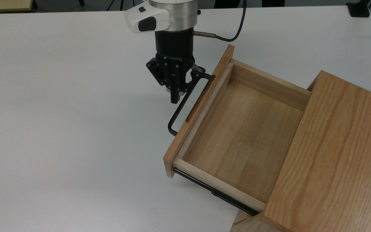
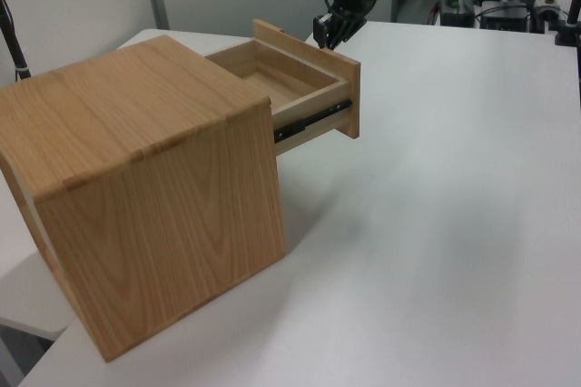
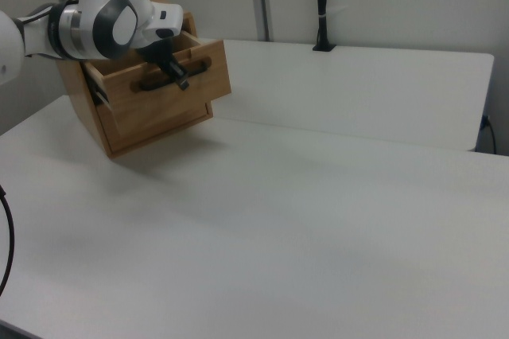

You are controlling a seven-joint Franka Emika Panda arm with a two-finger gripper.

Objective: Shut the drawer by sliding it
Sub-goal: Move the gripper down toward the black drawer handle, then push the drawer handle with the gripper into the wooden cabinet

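The gripper (image 1: 175,96), fingers pressed together and empty, rested against the handle (image 1: 179,109) of the extended drawer (image 1: 237,129), apparently positioned to push it into the cabinet (image 1: 337,161).

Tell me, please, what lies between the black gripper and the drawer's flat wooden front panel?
In the top view, only the thin black U-shaped metal handle lies between gripper and panel.

Wooden cabinet box (image 2: 145,178), light grained oak, flat top, at the left of the left view and the lower right of the top view (image 1: 333,154). White table (image 1: 60,129), plain matte surface, filling most of each frame. Black post (image 3: 320,1), upright, on a base at the table's far edge, upper centre of the right view. Pale wall panels behind.
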